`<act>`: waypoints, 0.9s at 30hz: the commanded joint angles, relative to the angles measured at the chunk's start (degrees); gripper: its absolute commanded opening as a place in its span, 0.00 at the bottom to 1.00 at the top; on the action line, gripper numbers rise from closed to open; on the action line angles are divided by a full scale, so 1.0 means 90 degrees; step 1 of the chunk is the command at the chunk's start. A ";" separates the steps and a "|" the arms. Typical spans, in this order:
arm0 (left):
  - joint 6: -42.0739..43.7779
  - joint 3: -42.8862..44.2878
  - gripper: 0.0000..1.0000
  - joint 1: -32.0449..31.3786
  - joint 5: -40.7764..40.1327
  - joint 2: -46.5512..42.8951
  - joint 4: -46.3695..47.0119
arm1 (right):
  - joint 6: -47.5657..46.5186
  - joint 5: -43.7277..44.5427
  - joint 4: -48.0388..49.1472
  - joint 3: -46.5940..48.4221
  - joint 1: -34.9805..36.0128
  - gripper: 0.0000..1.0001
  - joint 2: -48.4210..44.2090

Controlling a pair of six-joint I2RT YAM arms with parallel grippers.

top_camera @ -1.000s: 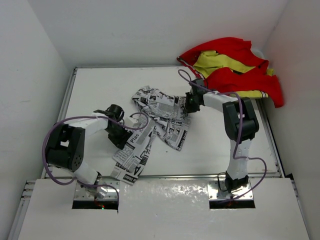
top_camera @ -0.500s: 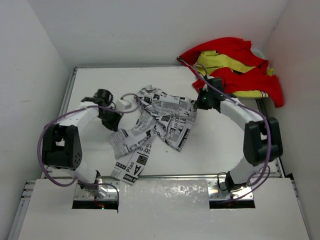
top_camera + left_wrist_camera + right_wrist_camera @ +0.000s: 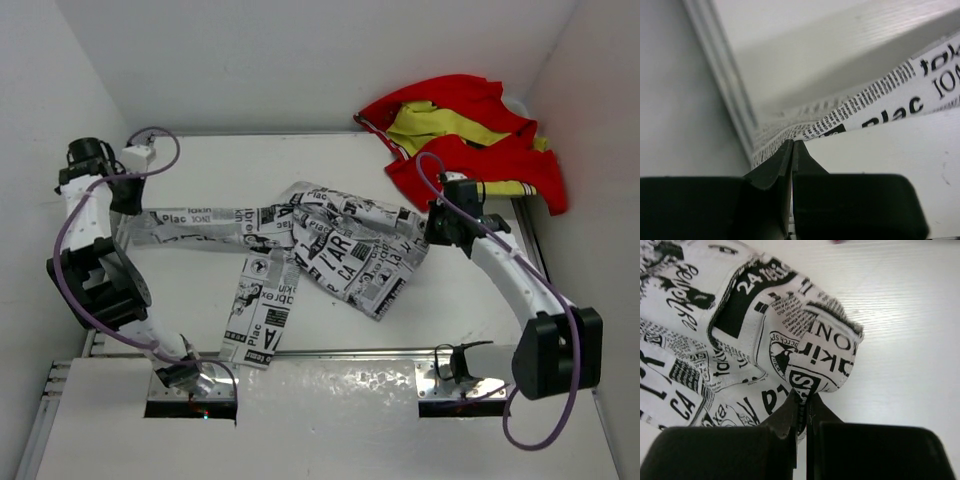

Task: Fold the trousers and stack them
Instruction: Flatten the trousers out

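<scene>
The trousers (image 3: 320, 240), white with black newspaper print, lie stretched across the table. One leg runs left to my left gripper (image 3: 128, 208), which is shut on its hem (image 3: 785, 135) by the table's left rail. The other leg (image 3: 262, 310) hangs toward the near edge. My right gripper (image 3: 432, 224) is shut on the waist end (image 3: 810, 365), pinching a fold of cloth between its fingertips. The waist part bunches in wrinkles in the middle.
A red and yellow garment (image 3: 470, 140) is piled at the back right corner. White walls enclose the table (image 3: 450, 300) at the left, back and right. A raised rail (image 3: 725, 85) runs along the left edge.
Both grippers moved apart, the left to the far left edge and the right further right. The trousers were pulled from a bunched heap into a long stretched shape.
</scene>
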 commanded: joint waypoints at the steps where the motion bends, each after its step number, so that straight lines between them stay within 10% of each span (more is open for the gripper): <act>1: 0.0185 0.0942 0.00 0.0771 -0.0021 -0.0080 0.0121 | -0.0458 0.0862 -0.0579 0.0421 -0.0278 0.00 -0.0560; 12: 0.0048 0.4127 0.00 0.0998 0.1103 0.0233 -0.0571 | -0.0831 0.0257 -0.0581 0.3282 -0.0563 0.00 -0.0102; 27: 0.2398 0.2168 0.00 0.1360 -0.0010 -0.0566 -0.2887 | -0.0694 0.2666 -0.2093 0.1526 -0.0699 0.00 -0.1624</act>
